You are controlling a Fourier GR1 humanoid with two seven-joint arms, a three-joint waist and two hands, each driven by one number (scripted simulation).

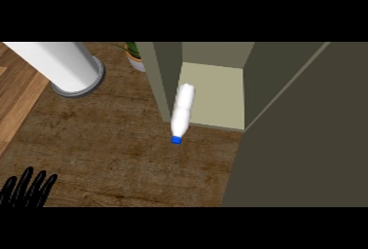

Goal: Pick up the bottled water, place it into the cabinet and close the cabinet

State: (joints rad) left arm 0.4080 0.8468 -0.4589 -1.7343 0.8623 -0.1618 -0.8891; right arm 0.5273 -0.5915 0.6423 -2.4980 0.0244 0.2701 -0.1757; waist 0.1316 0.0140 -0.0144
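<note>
Bottled water (182, 113) is the thing to follow here, seen from steeply above a brown wooden desk (108, 146). Going left to right: at the lower left edge the left robot hand (27, 188) rests with its dark fingers straight and raised, holding nothing. Up and to its right, well apart, the white bottle lies tipped, its long axis running near-vertical in the view: blue cap (176, 140) towards the robot, over the desk, its base pointing into the open cabinet (215, 92). It seems to lie half across the cabinet's front edge, though whether it rests there or is in mid-air is hard to tell. Right of it stands the dark cabinet door (302, 141), swung open. The right robot hand does not show, so of the two only the left can be placed: it sits diagonally down-left of the cap.
</note>
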